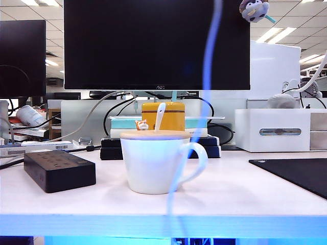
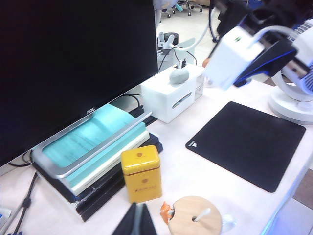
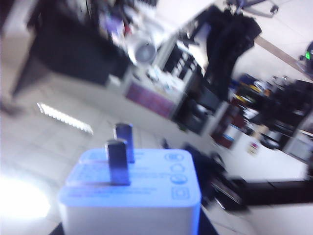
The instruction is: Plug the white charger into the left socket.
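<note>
Prongs and all, the white charger (image 3: 131, 188) fills the right wrist view, pinched by the right gripper (image 2: 254, 54) high at two o'clock over the desk. Its cable (image 1: 176, 189) hangs past the mug (image 1: 153, 162) and could snag it. Power strip (image 1: 59, 170) sits at nine o'clock, well apart. Left gripper (image 2: 136, 221), pressed together, hovers high above the desk.
</note>
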Tool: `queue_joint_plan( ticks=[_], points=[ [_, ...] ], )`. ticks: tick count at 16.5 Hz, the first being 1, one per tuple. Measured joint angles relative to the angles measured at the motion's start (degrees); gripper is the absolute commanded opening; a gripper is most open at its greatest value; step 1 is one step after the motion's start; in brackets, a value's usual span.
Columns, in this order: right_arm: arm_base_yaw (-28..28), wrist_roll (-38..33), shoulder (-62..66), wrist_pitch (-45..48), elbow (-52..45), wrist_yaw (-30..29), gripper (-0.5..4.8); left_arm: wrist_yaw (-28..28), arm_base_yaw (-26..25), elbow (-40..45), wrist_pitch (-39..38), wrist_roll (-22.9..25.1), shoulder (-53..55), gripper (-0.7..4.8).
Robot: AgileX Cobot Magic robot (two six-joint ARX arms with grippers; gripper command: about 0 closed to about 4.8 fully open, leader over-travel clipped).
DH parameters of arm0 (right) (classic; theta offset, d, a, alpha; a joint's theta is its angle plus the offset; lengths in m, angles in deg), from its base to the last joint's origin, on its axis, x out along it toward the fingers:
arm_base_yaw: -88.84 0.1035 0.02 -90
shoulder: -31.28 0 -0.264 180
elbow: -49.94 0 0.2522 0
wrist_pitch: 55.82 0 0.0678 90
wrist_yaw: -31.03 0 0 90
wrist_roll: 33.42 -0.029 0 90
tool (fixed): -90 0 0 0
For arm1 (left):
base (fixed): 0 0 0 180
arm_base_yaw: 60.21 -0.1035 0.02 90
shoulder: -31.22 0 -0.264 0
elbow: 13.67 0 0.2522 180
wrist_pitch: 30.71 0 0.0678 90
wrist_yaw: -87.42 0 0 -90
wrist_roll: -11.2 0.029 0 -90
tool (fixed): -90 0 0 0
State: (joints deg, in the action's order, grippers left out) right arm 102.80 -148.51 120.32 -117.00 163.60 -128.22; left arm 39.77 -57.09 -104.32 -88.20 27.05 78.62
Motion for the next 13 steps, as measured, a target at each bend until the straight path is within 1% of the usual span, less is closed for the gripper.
queue_joint_plan(
  ticks=[2, 5, 6, 7, 8, 9, 10, 11, 12, 13],
  points=[
    [2.21, -5.07, 0.04, -0.02, 0.0, 0.72, 1.25, 0.81, 0.0, 0.0, 0.04, 0.0, 0.0, -0.06],
    [5.86, -5.27, 1.6, 0.04, 0.02, 1.81, 1.25, 2.36, 0.0, 0.0, 0.33, 0.0, 0.0, 0.01],
    [6.88, -5.27, 2.23, 0.07, -0.02, 2.32, 1.25, 2.36, 0.0, 0.0, 0.81, 0.2, 0.02, 0.77],
    [8.07, -5.27, 2.21, 0.22, 0.0, 2.47, 1.25, 2.51, 0.0, 0.0, 0.87, 1.11, 0.0, 1.42],
    [8.98, -5.27, 2.19, 0.37, 0.0, 2.36, 1.25, 2.71, 0.0, 0.0, 0.87, 1.86, 0.02, 2.42],
    [9.77, -5.29, 2.21, 0.5, 0.0, 2.16, 1.25, 4.96, 0.02, 0.0, 1.09, 3.61, 0.28, 2.97],
    [9.81, -5.29, 2.23, 1.4, 0.0, 2.19, 1.25, 6.8, 0.37, 0.0, 1.2, 4.44, 0.63, 3.82],
    [9.97, -5.29, 2.29, 3.17, 0.0, 2.21, 1.25, 7.87, 1.46, 0.0, 1.2, 5.55, 1.16, 4.79],
    [10.08, -5.29, 2.4, 6.62, -0.02, 2.19, 1.25, 8.48, 3.67, 0.02, 1.2, 7.87, 1.95, 4.79],
    [10.19, -5.29, 2.38, 8.74, 0.0, 2.01, 1.25, 8.41, 6.23, 0.04, 1.44, 9.16, 2.49, 4.79]
  ],
)
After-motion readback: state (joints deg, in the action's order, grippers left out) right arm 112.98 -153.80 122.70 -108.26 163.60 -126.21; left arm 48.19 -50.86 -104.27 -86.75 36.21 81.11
